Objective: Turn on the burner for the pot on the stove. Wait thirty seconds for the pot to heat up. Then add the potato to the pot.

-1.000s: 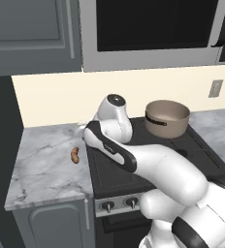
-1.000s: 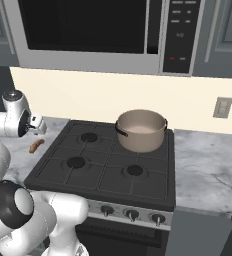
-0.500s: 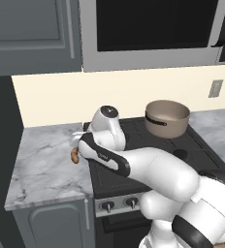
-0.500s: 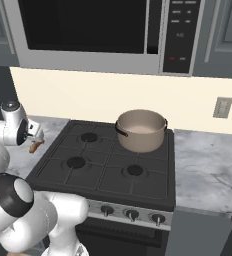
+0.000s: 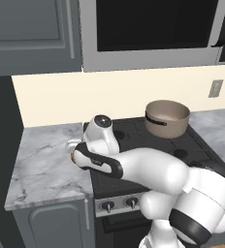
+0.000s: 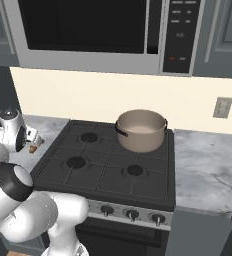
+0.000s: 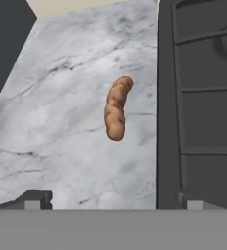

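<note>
The potato [image 7: 117, 107] lies on the grey marble counter [image 7: 61, 122], just left of the stove's edge [image 7: 198, 122]. My gripper [image 7: 114, 200] hangs straight above it, open, with a fingertip on either side and nothing between them. From the base views the gripper [image 5: 75, 152] sits low over the counter, hiding most of the potato [image 6: 34, 148]. The tan pot [image 5: 167, 118] stands on the back right burner of the black stove [image 6: 108, 170], well away from my hand. The pot [image 6: 141, 130] is lidless and holds nothing.
Small dark knobs [image 6: 132, 215] line the stove's silver front panel. A microwave [image 6: 88, 25] hangs above the cooktop. More marble counter [image 6: 208, 165] runs right of the stove. My arm [image 5: 148, 169] stretches across the stove's front left corner.
My hand has come down and forward over the left counter toward the potato. The jaws have stayed open. Pot and potato have not moved.
</note>
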